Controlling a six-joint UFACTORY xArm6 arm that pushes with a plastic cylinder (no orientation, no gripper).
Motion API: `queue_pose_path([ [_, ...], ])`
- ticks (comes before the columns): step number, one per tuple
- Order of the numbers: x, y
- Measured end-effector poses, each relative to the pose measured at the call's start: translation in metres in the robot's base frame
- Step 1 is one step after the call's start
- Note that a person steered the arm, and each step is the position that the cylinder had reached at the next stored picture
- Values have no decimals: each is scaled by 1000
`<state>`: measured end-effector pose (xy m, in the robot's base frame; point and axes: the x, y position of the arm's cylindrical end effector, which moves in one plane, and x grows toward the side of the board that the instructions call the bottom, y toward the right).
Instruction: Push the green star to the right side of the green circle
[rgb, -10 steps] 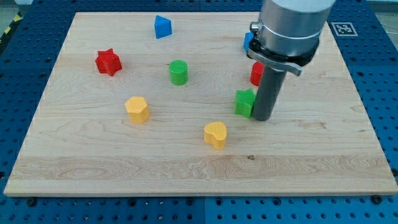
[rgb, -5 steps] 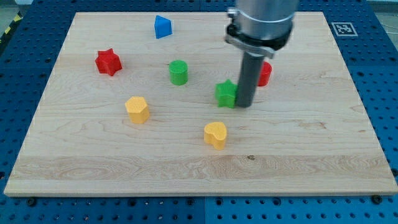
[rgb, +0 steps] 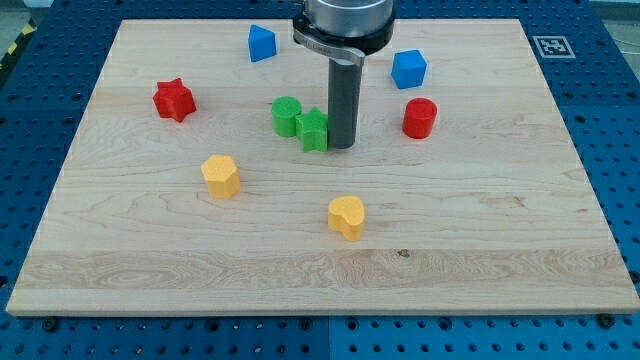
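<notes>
The green star (rgb: 314, 130) lies near the middle of the wooden board (rgb: 480, 220), touching the right side of the green circle (rgb: 286, 116). My tip (rgb: 341, 146) is down on the board right against the star's right side. The dark rod rises from it to the arm at the view's top.
A red star (rgb: 173, 99) lies at the view's left and a blue block (rgb: 261, 43) at the top. A blue cube (rgb: 408, 69) and a red cylinder (rgb: 419, 118) lie to the right of the rod. A yellow block (rgb: 220, 175) and a yellow heart (rgb: 347, 216) lie lower down.
My tip has slid to the view's left and slightly up, pushing the green star from right of centre until it meets the green circle. The blue cube has come into sight.
</notes>
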<state>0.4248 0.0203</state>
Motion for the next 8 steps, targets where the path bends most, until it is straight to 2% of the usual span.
queue_pose_path([
  [1,-4,0],
  [3,62,-16],
  [4,29,-50],
  [5,19,-42],
  [8,18,-33],
])
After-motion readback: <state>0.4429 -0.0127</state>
